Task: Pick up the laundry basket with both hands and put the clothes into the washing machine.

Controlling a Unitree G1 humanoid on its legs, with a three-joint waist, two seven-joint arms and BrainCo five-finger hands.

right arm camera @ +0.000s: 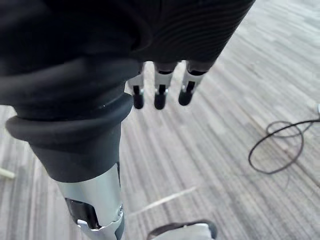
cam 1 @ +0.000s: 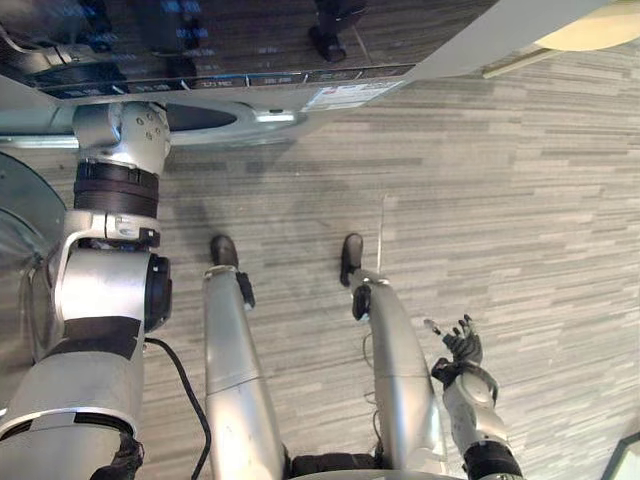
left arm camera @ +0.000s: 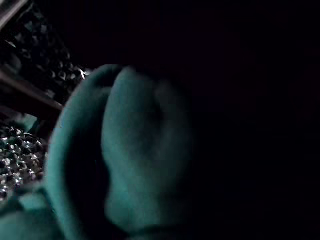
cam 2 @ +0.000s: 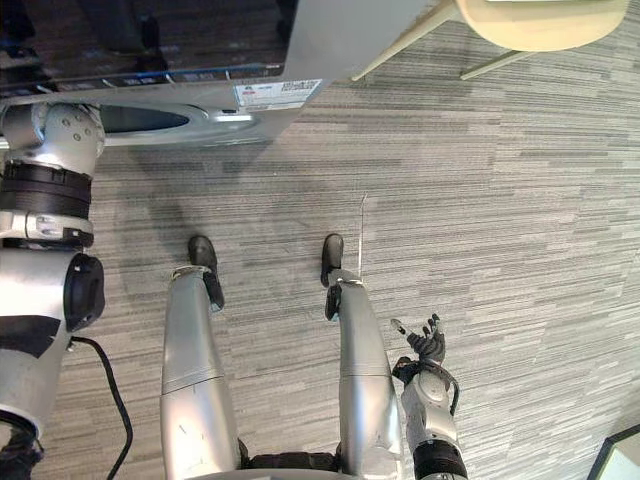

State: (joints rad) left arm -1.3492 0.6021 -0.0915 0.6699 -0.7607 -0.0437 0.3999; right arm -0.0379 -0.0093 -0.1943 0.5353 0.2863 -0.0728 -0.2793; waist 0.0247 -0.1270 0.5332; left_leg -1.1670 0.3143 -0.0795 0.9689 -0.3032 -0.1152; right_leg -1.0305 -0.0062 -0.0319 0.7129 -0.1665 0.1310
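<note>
Since the left arm reaches toward 11 o'clock into the washing machine, its wrist view looks into the dark drum. There a teal garment lies bunched close to the perforated steel wall. So the clothing is inside the machine, and the arm is probably placed to push it deeper or let it go. The left hand is hidden past the opening, and I cannot tell whether it grips the cloth. The right hand hangs low at 5 o'clock beside the robot, fingers straight and loosely spread, holding nothing. It seems parked out of the way while the other arm works. A curved silver edge at 9 o'clock is probably the open door, close beside the reaching arm and the one thing it might catch on when it pulls back. A cream chair stands at 1 o'clock on the grey plank floor, well apart from both arms.
</note>
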